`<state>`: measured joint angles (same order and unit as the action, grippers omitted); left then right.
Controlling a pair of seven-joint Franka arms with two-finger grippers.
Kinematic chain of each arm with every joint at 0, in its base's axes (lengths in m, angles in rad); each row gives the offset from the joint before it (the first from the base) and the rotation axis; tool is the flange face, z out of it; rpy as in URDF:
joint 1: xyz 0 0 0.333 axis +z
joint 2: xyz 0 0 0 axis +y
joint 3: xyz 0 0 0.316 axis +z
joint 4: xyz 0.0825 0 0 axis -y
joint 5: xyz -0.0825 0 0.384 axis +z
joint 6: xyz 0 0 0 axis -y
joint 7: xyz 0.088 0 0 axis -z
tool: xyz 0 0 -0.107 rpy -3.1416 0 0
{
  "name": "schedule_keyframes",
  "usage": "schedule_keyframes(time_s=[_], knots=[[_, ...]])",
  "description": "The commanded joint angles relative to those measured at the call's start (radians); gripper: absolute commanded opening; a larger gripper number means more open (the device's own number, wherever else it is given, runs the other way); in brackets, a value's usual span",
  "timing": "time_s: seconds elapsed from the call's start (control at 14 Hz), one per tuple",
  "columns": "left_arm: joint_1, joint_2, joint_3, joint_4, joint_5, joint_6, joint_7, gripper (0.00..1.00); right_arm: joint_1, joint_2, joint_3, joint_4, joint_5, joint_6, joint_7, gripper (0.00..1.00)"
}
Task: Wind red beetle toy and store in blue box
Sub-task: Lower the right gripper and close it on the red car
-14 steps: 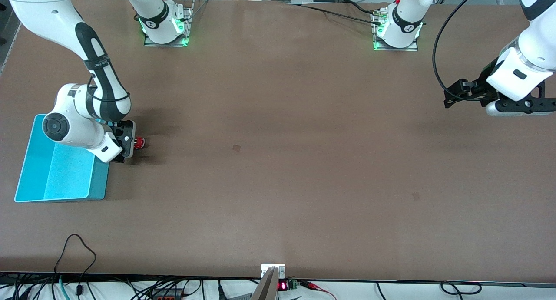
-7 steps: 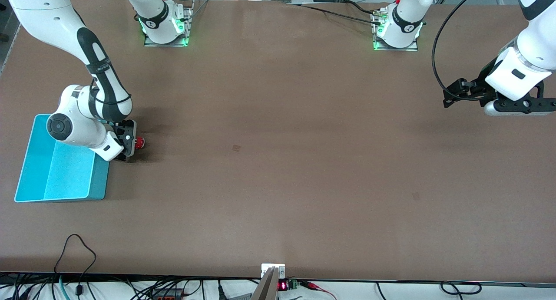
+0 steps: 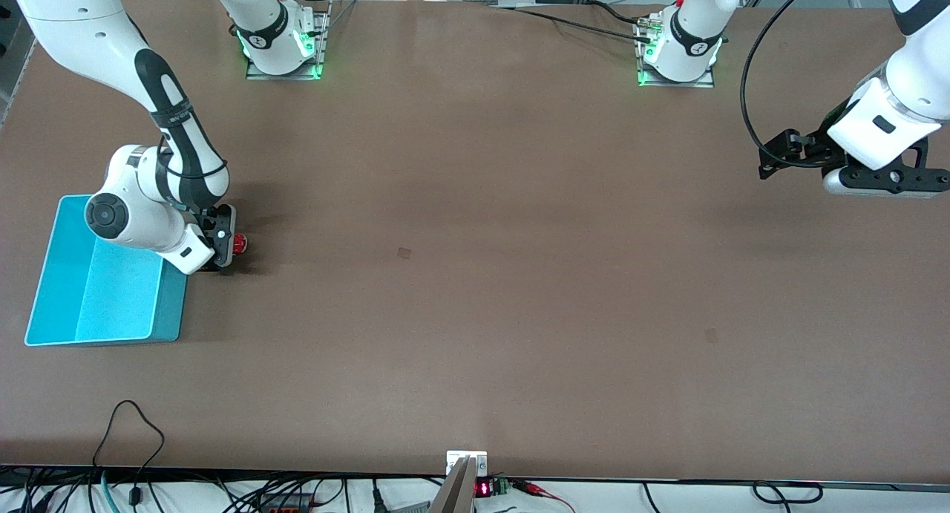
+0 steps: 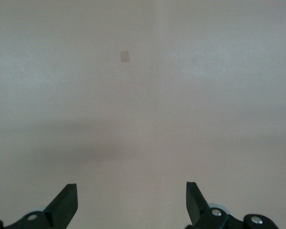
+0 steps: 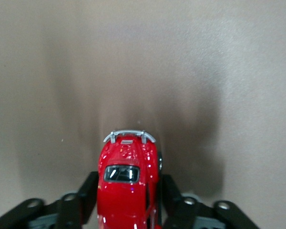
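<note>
Red beetle toy (image 3: 239,244) sits low on the table (image 3: 475,275), pinched between the two black fingers of the right gripper (image 3: 223,244), which presses against its sides just beside the blue box (image 3: 104,290). From the right wrist view the toy (image 5: 127,183) points away from the gripper (image 5: 128,200), its silvery bumper leading and a dark window showing on its glossy roof, with one finger (image 5: 86,193) on each flank and the toy's shadow spreading over the brown surface ahead of it. The box stands at the right arm's end of the table, with the gripper down by its wall on the side toward the table's middle; its pale speckled floor shows inside the tall turquoise walls, and part of its top end is covered by the arm's white wrist. The left gripper (image 3: 772,160) hangs in the air over bare table at the left arm's end, waiting, well apart from the toy and the box; its wrist view shows the two dark fingertips (image 4: 66,202) spread wide with nothing between them, and a small darker square mark (image 4: 125,56) on the tabletop ahead.
</note>
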<state>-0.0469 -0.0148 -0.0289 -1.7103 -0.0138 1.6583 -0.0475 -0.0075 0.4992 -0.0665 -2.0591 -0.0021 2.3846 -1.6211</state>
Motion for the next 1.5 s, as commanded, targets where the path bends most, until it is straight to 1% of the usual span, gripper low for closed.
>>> schedule_keyframes(time_s=[0.0, 0.21, 0.43, 0.57, 0.64, 0.72, 0.93, 1.0, 1.07, 1.15, 1.29, 1.43], knots=[[0.004, -0.014, 0.003, 0.000, -0.006, -0.015, 0.035, 1.00, 0.003, -0.030, 0.007, -0.015, -0.001, 0.005, -0.010, 0.26], [0.005, -0.014, 0.004, 0.000, -0.006, -0.015, 0.035, 1.00, 0.018, -0.068, 0.008, -0.012, 0.025, 0.004, 0.012, 0.26], [0.006, -0.014, 0.004, 0.000, -0.006, -0.015, 0.035, 1.00, 0.021, -0.126, 0.008, -0.009, 0.126, 0.008, 0.100, 0.26], [0.006, -0.013, 0.006, 0.000, -0.006, -0.015, 0.035, 1.00, 0.023, -0.181, 0.008, -0.007, 0.174, 0.010, 0.235, 0.20], [0.006, -0.013, 0.006, 0.000, -0.006, -0.015, 0.035, 1.00, 0.023, -0.203, 0.008, 0.005, 0.177, 0.013, 0.341, 0.18], [0.006, -0.013, 0.006, 0.000, -0.006, -0.015, 0.035, 1.00, 0.023, -0.206, 0.008, 0.023, 0.175, 0.046, 0.442, 0.18], [0.004, -0.013, -0.003, 0.000, -0.006, -0.015, 0.032, 1.00, 0.020, -0.212, 0.007, 0.037, 0.192, 0.171, 0.616, 0.15], [0.004, -0.013, -0.003, 0.001, -0.006, -0.015, 0.032, 1.00, 0.017, -0.212, 0.007, 0.039, 0.188, 0.179, 0.665, 0.14], [0.005, -0.013, -0.003, 0.000, -0.006, -0.015, 0.032, 1.00, 0.011, -0.212, 0.007, 0.051, 0.189, 0.180, 0.694, 0.09], [0.004, -0.013, -0.003, 0.001, -0.006, -0.015, 0.032, 1.00, 0.006, -0.212, 0.007, 0.069, 0.189, 0.180, 0.752, 0.08], [0.006, -0.013, -0.003, 0.000, -0.006, -0.015, 0.032, 1.00, -0.018, -0.226, 0.002, 0.073, 0.189, 0.159, 0.904, 0.08], [0.004, -0.013, -0.002, 0.000, -0.005, -0.015, 0.031, 1.00, -0.060, -0.226, 0.001, 0.076, 0.188, 0.105, 0.981, 0.07]])
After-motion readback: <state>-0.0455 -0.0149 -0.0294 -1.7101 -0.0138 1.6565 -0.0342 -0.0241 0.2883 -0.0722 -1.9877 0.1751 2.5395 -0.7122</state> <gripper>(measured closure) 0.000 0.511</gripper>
